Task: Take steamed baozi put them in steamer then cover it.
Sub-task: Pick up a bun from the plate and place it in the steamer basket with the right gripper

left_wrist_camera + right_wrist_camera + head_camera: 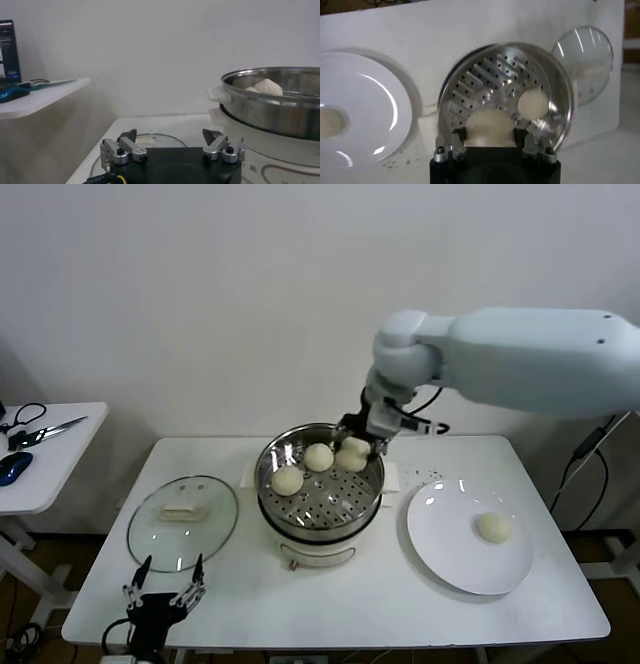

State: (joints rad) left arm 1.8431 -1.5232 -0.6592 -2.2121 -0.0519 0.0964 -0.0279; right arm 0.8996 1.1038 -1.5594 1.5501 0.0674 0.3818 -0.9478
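Reaching in over the far right rim of the round shiny stainless-steel steamer (320, 489), the right gripper (362, 446) is above the tray, its fingers set on either side of a small smooth cream-white steamed bun (352, 454), and the right wrist view shows that bun (487, 126) sitting between the two fingertips above the perforated tray. Whether the jaws are pressing on the bun or just bracketing it, I cannot tell from these views. Three more cream-white buns are on the tray: one near the back centre (318, 456), one toward the left side (287, 479), one at the right just under the bun between the fingers, each apart from its neighbours. The fifth bun (492, 527) waits alone on the flat white round plate (440, 534), which lies on the white table (400, 604) just to the right of the steamer's white base. Over on the steamer's left, the round clear glass cover (182, 522) with its white rectangular handle lies flat on the table, off the pot. The left gripper (162, 596) hangs low at the front left edge of the table, near the cover's front rim, fingers spread wide apart and holding nothing; its own wrist view shows the released fingertips (127, 136) with the cover beyond them and the steamer (272, 102) off to one side. A small white side table (50, 459) with scissors (40, 431) stands at far left.
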